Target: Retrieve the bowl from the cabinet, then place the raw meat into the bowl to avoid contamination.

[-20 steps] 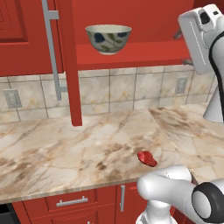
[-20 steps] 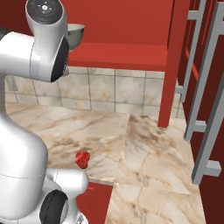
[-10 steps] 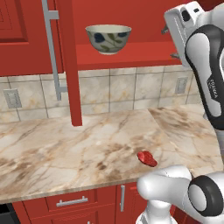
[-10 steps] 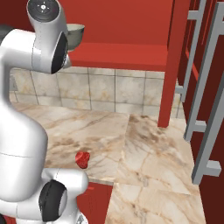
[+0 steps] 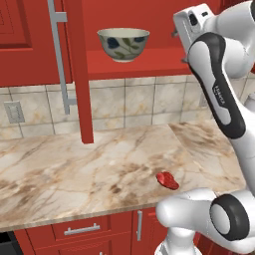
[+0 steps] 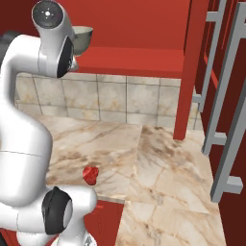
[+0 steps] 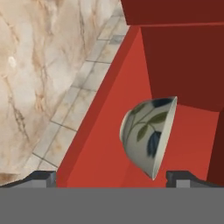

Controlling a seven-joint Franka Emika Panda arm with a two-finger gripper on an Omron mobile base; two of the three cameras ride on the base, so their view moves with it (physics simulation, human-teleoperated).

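Bowl [image 5: 123, 44] upright on the red shelf [image 5: 144, 64] of the cabinet [image 5: 74, 74] at upper centre, raw meat [image 5: 167, 180] low on the marble tabletop [image 5: 74, 169] near its front edge, jaws released, spread wide, grasping nothing.

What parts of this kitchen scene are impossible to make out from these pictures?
- The bowl in the right base view: mostly hidden behind the arm's upper joint.
- The bowl's inside in the hand view: turned away, so its contents cannot be told.
- The gripper: just its fingertips show in the hand view.
- The cabinet top: cut off by the left base view's upper edge.
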